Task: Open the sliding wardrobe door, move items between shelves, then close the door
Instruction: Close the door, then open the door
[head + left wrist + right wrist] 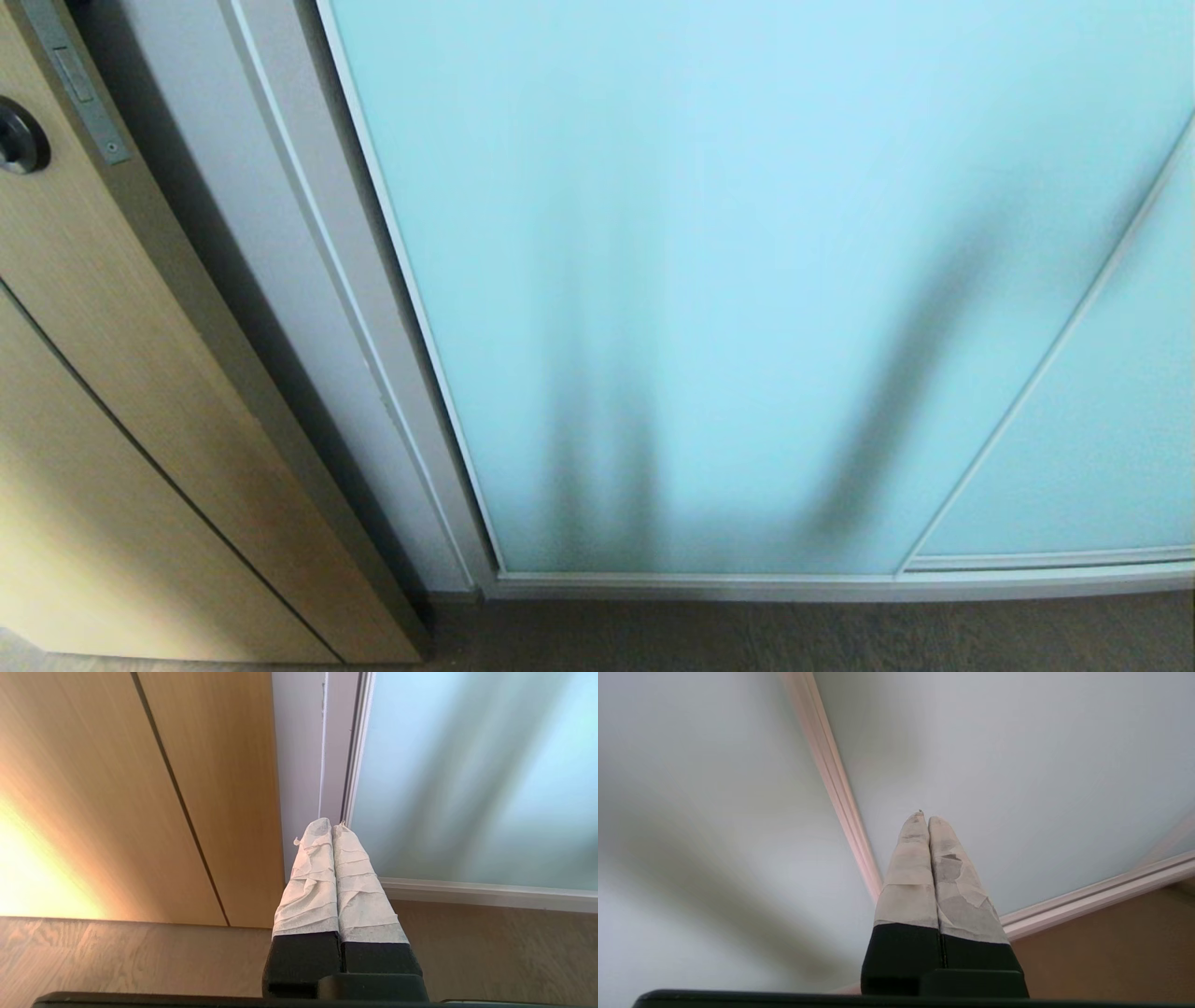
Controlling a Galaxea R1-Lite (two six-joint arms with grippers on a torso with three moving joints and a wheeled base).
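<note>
The sliding wardrobe door [747, 280] fills the head view, fully across its opening, its left frame edge against the grey-white wardrobe side post [308, 280], with a tan wooden door [112, 373] further left. No shelf or cushion shows behind the frosted glass.

The step in hand is opening the door. The right gripper [924, 819] has its fingers pressed together and empty, pointing at the glass near a slim frame rail [840, 802]; whether the tips touch the panel is hard to tell. The left gripper [332, 826] is likewise pinched together on nothing, held well up and pointing down toward the door's left side.

To do this well, the right fingers should probably bear on a frame rail rather than bare glass, then push steadily sideways along the track, keeping pressure light so the tips do not skid.
</note>
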